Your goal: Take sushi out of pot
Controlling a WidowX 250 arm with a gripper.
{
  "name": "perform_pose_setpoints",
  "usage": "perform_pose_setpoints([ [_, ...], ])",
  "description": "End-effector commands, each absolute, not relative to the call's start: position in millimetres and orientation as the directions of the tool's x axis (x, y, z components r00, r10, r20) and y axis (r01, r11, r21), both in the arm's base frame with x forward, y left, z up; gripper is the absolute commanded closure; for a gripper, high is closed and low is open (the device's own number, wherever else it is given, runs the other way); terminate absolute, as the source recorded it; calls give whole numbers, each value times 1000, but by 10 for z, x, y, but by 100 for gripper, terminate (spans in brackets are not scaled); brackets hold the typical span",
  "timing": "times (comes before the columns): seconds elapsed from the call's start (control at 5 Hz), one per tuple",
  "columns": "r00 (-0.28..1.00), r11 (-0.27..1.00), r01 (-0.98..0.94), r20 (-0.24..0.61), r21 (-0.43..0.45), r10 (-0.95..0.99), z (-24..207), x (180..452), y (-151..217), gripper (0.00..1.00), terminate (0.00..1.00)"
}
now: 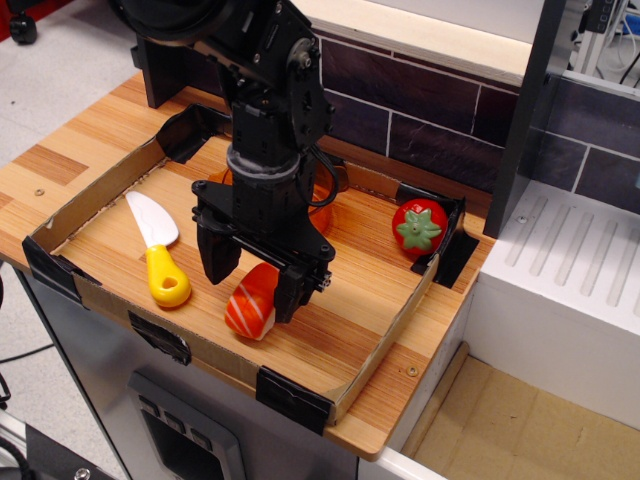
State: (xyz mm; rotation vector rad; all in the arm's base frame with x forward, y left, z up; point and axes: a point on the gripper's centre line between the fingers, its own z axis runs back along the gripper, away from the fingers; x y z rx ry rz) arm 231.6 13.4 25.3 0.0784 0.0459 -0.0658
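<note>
- My workspace is a wooden countertop (70, 150) with warm striped grain, and a low cardboard rim (90, 205), taped black at its corners, fences off its middle.
- Along the far edge runs a wall of dark tiles (430, 110) with pale grout, topped by a light wooden ledge (440, 40).
- Past the right edge sits a white ribbed drainboard (570, 260).
- Beyond the left edge lies grey floor (60, 70).
- A black post (530, 110) rises near the far right corner.
</note>
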Motion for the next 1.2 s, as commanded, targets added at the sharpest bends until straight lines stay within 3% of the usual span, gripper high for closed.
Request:
perform_pose_setpoints([
  [0.0,995,999,-9,101,-38,12,1002,2540,242,0,0],
  [0.4,985,992,-113,125,-56,119,1506,2700,441,0,0],
  [0.8,985,992,-113,125,-56,119,1506,2700,441,0,0],
  [1.0,985,992,-113,125,-56,119,1506,2700,441,0,100],
])
